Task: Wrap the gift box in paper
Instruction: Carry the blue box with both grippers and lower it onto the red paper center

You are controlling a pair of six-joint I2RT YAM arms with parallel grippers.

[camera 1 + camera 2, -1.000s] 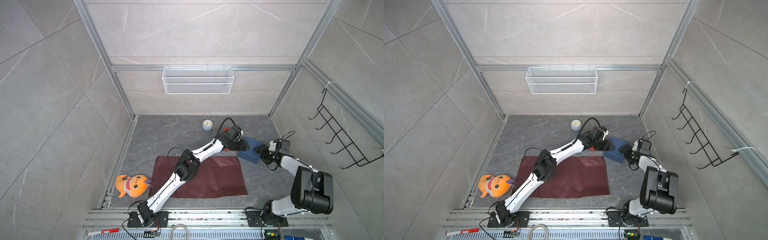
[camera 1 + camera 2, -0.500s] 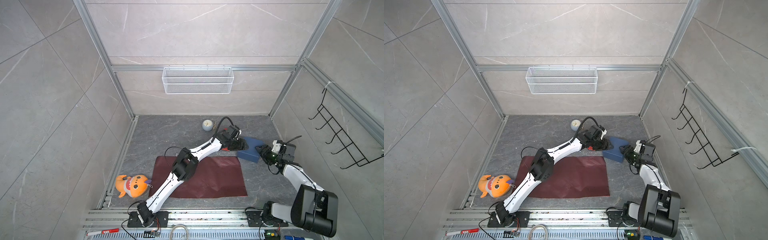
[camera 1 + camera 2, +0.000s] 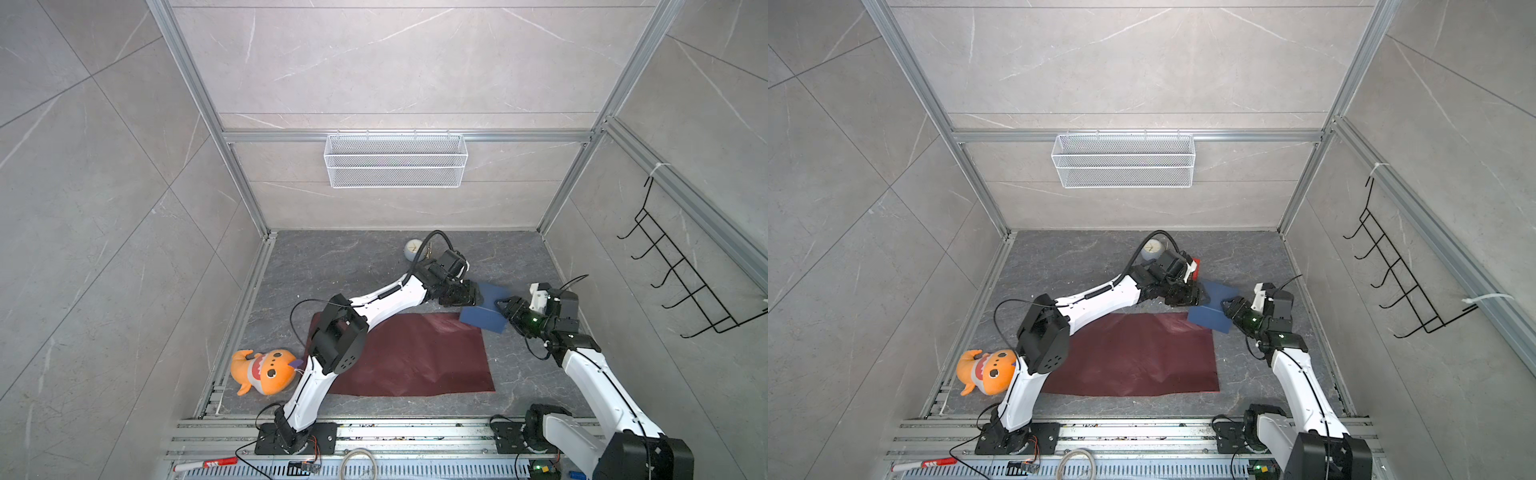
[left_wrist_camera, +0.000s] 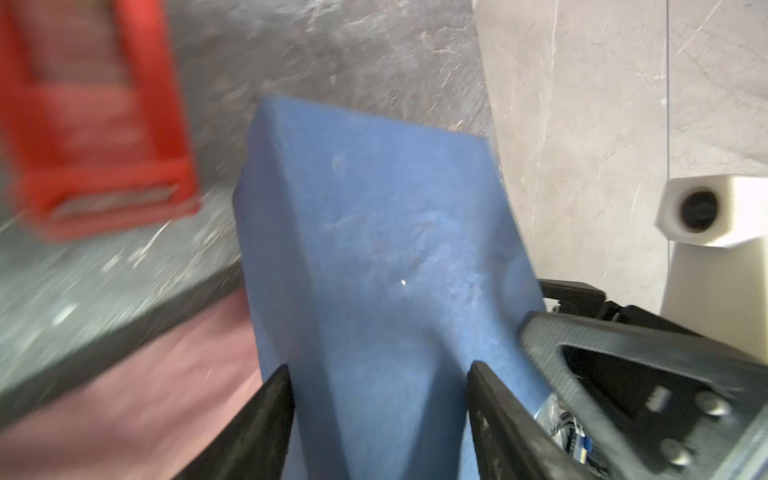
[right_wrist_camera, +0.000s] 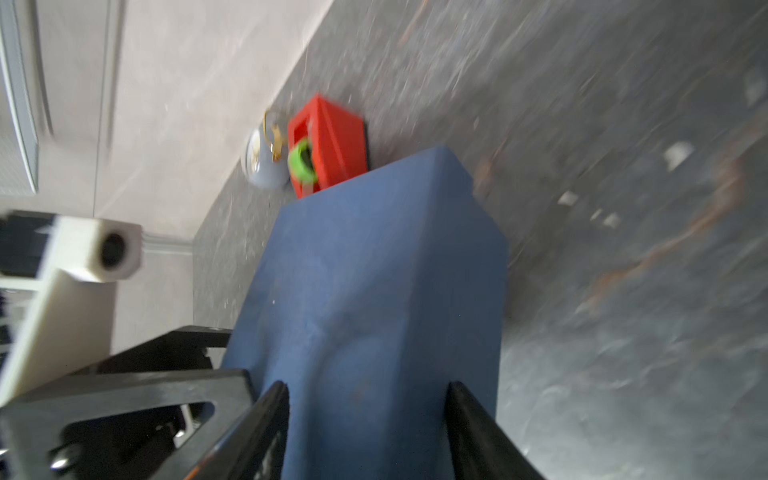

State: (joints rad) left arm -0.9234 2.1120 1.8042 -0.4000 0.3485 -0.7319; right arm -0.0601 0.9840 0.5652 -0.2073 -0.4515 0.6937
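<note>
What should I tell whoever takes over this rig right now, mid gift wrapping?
Left end effector: closed on one end of the gift box.
Right end effector: closed on the opposite end.
Gift box: held between both arms at the paper's far right corner, just overlapping it.
Paper: flat on the table, maroon side up, unfolded.
Done: box gripped by both arms.
Left: set the box on the paper's middle, fold the paper around it, then probably tape it using the red tape dispenser behind the box.
</note>
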